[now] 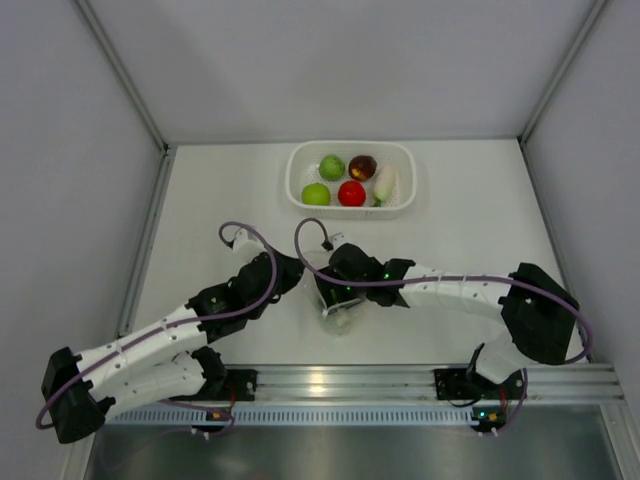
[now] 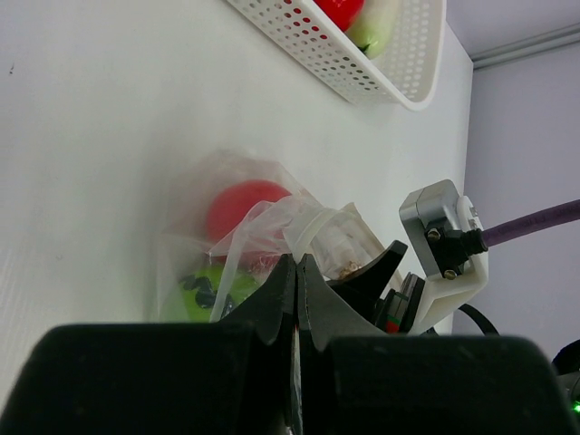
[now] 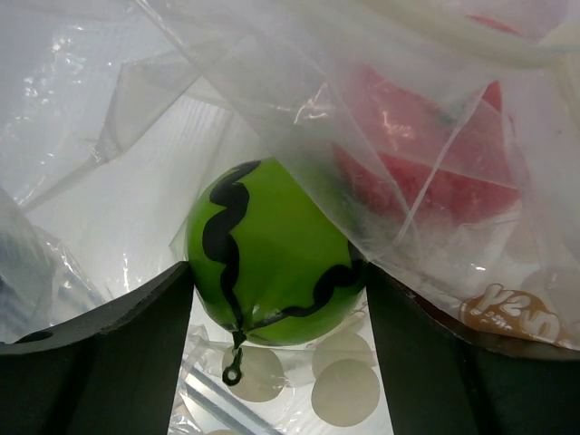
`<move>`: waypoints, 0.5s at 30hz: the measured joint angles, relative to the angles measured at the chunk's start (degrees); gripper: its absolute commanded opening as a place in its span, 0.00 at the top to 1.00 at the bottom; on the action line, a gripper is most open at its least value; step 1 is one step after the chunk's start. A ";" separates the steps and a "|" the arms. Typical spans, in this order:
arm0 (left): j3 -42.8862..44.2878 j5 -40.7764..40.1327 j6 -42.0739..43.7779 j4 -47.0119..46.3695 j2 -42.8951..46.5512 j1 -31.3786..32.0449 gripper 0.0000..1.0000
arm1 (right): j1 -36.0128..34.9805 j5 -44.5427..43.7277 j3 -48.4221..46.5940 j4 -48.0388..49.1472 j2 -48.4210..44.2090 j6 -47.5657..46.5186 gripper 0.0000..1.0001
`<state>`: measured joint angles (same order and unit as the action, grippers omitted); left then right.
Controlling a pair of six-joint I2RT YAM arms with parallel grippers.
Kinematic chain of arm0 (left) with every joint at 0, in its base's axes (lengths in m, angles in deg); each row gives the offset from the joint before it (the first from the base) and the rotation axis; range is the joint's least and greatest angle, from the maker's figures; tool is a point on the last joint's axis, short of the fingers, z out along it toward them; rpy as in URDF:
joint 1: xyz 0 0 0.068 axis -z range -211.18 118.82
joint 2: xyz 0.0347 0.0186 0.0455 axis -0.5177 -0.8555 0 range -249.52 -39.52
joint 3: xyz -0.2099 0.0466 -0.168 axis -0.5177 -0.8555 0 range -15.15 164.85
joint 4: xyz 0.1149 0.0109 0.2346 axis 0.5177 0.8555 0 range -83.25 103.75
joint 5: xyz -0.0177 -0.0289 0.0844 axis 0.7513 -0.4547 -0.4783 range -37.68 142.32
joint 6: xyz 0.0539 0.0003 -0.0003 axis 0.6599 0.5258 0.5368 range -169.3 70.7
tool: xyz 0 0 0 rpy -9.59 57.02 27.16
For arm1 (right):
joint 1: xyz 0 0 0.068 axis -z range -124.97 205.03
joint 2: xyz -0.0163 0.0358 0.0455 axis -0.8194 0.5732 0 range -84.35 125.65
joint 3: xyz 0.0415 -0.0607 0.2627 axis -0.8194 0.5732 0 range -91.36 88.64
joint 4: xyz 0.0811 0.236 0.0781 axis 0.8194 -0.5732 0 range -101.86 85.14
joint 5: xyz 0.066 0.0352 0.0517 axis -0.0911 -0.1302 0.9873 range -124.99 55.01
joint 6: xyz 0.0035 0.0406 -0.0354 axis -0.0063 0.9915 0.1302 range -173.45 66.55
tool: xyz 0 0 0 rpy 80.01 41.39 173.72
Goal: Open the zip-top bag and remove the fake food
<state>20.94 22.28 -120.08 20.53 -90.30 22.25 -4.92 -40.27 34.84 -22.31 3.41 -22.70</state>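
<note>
Basket point(image 1: 296, 180) sits at the far side of the table point(image 1: 220, 200). It holds five fake food pieces: two green balls point(image 1: 332, 166), a maroon ball point(image 1: 362, 166), a basket red ball point(image 1: 351, 193), and a white long piece point(image 1: 385, 183) at the basket's right end.

Bag point(image 1: 340, 318) is on the table well nearer than the basket, roughly in line with its middle. Both arms meet over the bag, and it is mostly hidden under them in the top view.

Left gripper point(image 2: 296, 265) comes in from the basket's left side. Its fingers are pressed together and pinch a fold of bag film at the tips, and the film rises off the table there.

Right gripper point(image 3: 276, 281) comes in from the basket's right side, with its tips down in the bag. The jaws are set about ball-wide. The striped green ball point(image 3: 272, 263) sits between the fingers point(image 3: 109, 344), and both fingers touch its sides. Can't tell if film lies between finger and ball. Crinkled film drapes over the ball's upper right.

In the bag, a bagged red ball point(image 2: 240, 204) lies on the basket side of the striped green ball, just beside it and under film. Pale round shapes show below the striped ball in the right wrist view, but I can't tell what they are.

The bag's mouth is not clearly visible, so can't tell how far open it is.
</note>
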 measured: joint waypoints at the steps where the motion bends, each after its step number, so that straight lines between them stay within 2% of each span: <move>1: -0.02 -0.04 0.00 0.00 0.00 0.00 1.00 | 0.00 -0.11 0.00 0.20 0.04 0.00 0.28; 3: -0.11 -0.17 0.00 -0.02 0.02 0.00 1.00 | -0.02 -0.48 0.00 0.81 0.22 -0.02 0.20; 5: -0.24 -0.37 0.02 0.02 0.02 0.00 1.00 | -0.04 -0.63 -0.57 1.09 1.36 -0.02 0.16; 13: -0.33 -0.83 0.17 0.04 0.02 0.00 1.00 | -0.33 -1.66 -2.25 4.07 5.81 0.15 0.19; 14: -0.33 -0.85 0.24 0.04 0.04 0.00 1.00 | -0.33 -1.86 -2.23 4.17 5.81 0.17 0.20; 15: -0.33 -0.87 0.24 0.04 0.04 0.00 1.00 | -0.33 -2.14 -2.16 4.31 5.81 0.22 0.27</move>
<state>20.61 21.40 -119.84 20.58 -90.26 22.25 -5.24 -42.42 32.67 -18.01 9.23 -22.48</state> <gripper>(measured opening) 0.018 0.833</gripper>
